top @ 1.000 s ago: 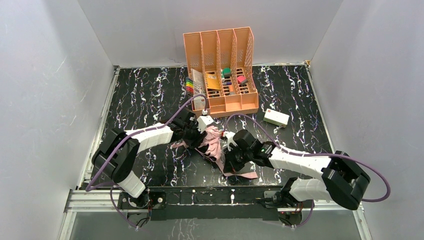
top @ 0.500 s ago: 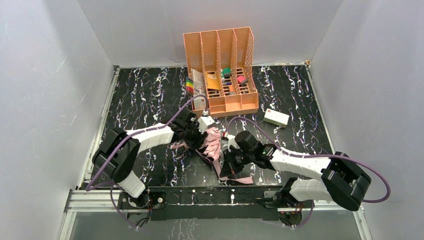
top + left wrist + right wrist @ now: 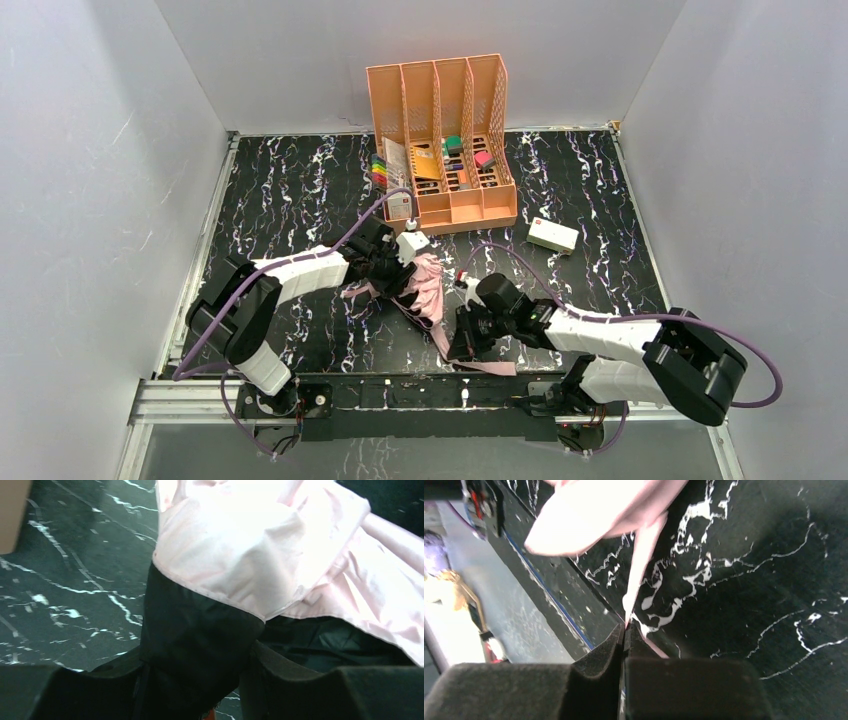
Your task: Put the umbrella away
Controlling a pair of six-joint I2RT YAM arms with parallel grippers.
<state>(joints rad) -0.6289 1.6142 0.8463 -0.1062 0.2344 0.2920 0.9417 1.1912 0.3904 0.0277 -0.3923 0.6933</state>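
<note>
The umbrella (image 3: 428, 288), pale pink and black fabric, lies bunched on the black marbled table between my two arms. My left gripper (image 3: 400, 275) is shut on its black and pink fabric (image 3: 200, 645) at its left side. My right gripper (image 3: 462, 335) is shut on the pink strap (image 3: 639, 580), which runs taut from the umbrella's fabric (image 3: 589, 515) into the closed jaws. The strap's loose end (image 3: 490, 366) lies flat near the table's front edge.
An orange desk organiser (image 3: 441, 140) with small items stands at the back middle. A small white box (image 3: 552, 234) lies to its right. A white item (image 3: 398, 207) sits by the organiser's front left. The metal front rail (image 3: 549, 610) is close to my right gripper.
My right gripper has moved toward the front edge and slightly right, drawing the pink strap out from the umbrella. My left gripper has stayed in place on the fabric.
</note>
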